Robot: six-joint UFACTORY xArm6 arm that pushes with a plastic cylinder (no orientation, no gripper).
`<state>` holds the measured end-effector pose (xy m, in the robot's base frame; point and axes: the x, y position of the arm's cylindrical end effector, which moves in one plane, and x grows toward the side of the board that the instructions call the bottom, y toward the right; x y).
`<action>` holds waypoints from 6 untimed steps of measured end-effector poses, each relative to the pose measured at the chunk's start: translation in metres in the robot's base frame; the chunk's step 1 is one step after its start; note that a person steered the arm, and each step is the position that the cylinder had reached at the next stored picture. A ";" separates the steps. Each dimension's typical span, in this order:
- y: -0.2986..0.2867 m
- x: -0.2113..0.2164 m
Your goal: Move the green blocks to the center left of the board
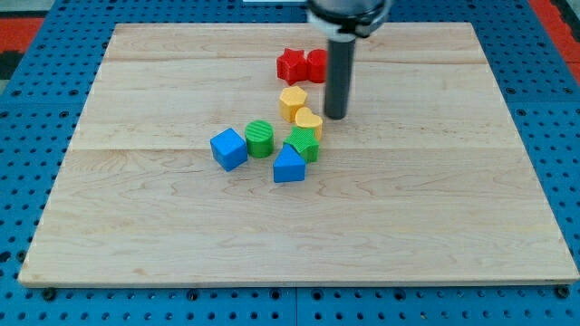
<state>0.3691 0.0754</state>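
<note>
A pale wooden board (pixel 435 226) fills most of the view, resting on a blue perforated table (pixel 27 136). A thick dark rod (pixel 338 72) comes down from the view's top, just right of centre. My tip (pixel 335 117) rests on the board just right of the yellow blocks; whether it touches the nearer one cannot be told. The rod is a plain pusher with nothing to open or close, and it holds nothing.

The blocks cluster near the board's middle. A blue cube (pixel 228 148) sits furthest toward the view's left. Just right of it stands a green cylinder (pixel 259 138). Further right is a second green block (pixel 304 144), ridged, its shape a star. A blue triangular block (pixel 289 166) lies against its lower left side. Above these sit a yellow heart-shaped block (pixel 308 121) and another yellow block (pixel 292 101). Two red blocks (pixel 302 65) sit side by side nearer the view's top, one partly hidden behind the rod. Both green blocks are near the centre.
</note>
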 end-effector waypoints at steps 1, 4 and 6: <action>-0.019 -0.029; -0.053 -0.003; 0.034 0.078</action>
<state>0.4473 0.1093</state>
